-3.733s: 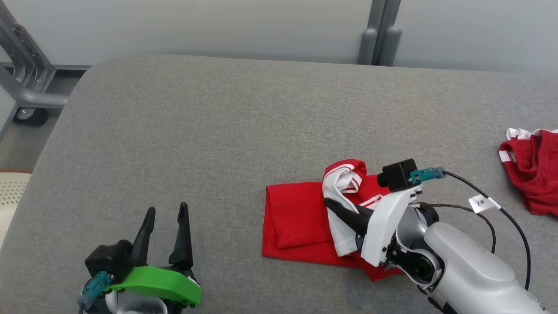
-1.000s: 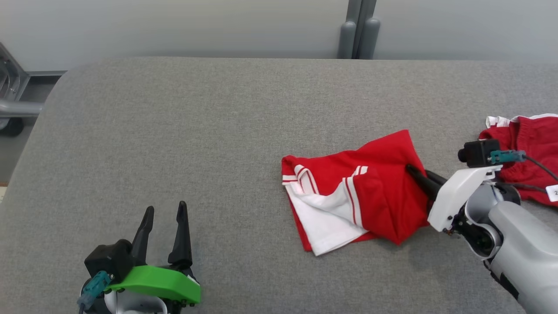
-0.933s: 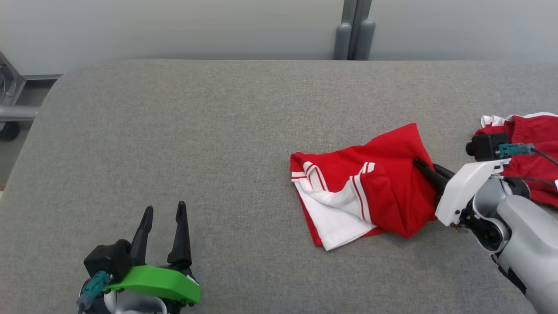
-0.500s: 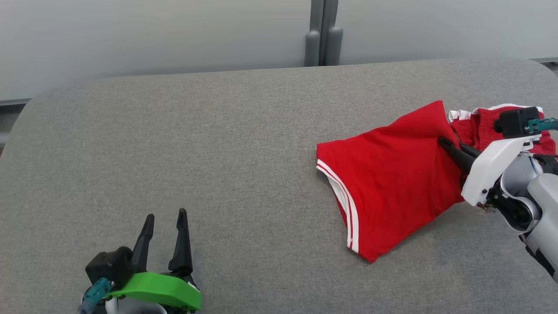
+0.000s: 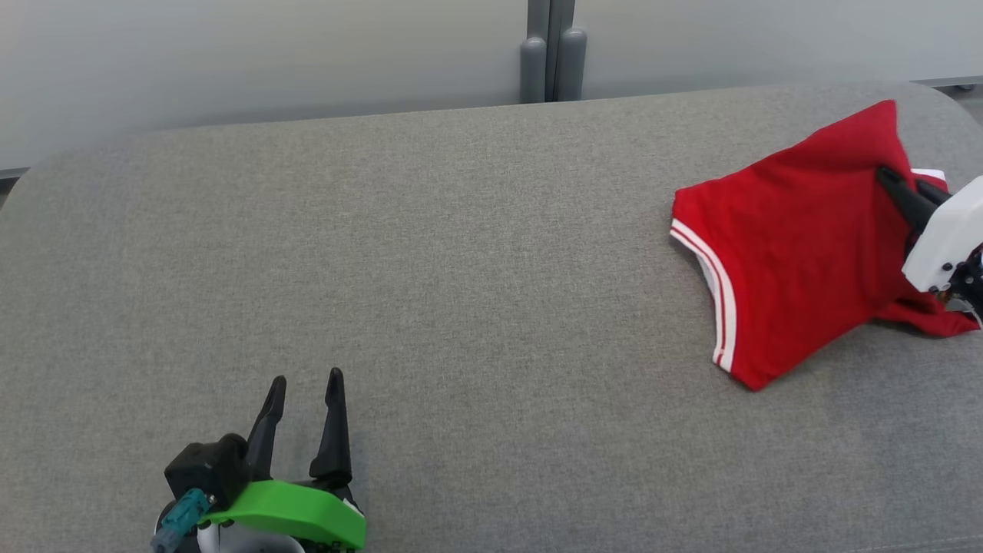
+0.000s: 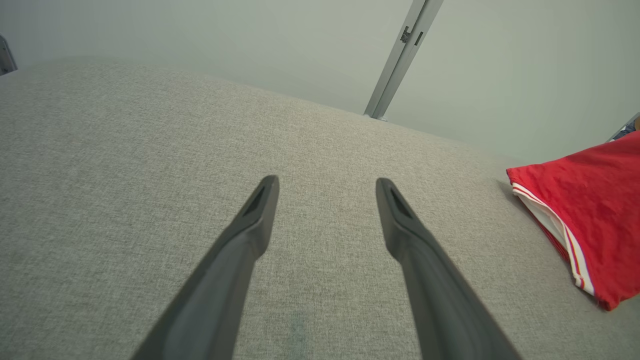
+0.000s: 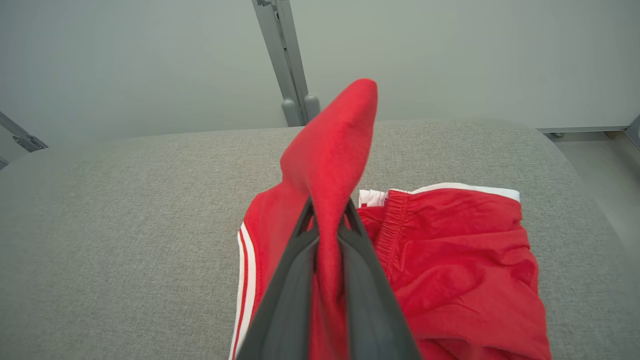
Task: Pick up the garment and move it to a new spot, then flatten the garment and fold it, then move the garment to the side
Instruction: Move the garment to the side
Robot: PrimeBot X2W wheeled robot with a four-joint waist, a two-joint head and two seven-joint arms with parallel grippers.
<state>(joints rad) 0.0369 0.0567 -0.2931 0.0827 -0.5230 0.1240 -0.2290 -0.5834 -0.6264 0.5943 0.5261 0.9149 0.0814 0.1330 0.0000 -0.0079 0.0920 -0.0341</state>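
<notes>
- Step: transport, probably the final move aside. The garment (image 5: 791,246) hangs at the far right of the desk (image 5: 430,269), low edge on the surface.
- Right pincer (image 5: 900,187) is clamped on its top fold. Left pincer (image 5: 307,378) is apart, holding nothing.
- Next: lower and release on top of the second garment (image 7: 465,260).
- Count: two red garments, two pincers.

We hold our left gripper (image 5: 306,378) low at our left, its fingers (image 6: 250,225) spread wide and pointing forward. Our right gripper (image 5: 892,180) reaches far to our right, fingers pinched tight on the garment (image 5: 791,230), its white wrist (image 5: 944,238) at the head view's right edge.
</notes>
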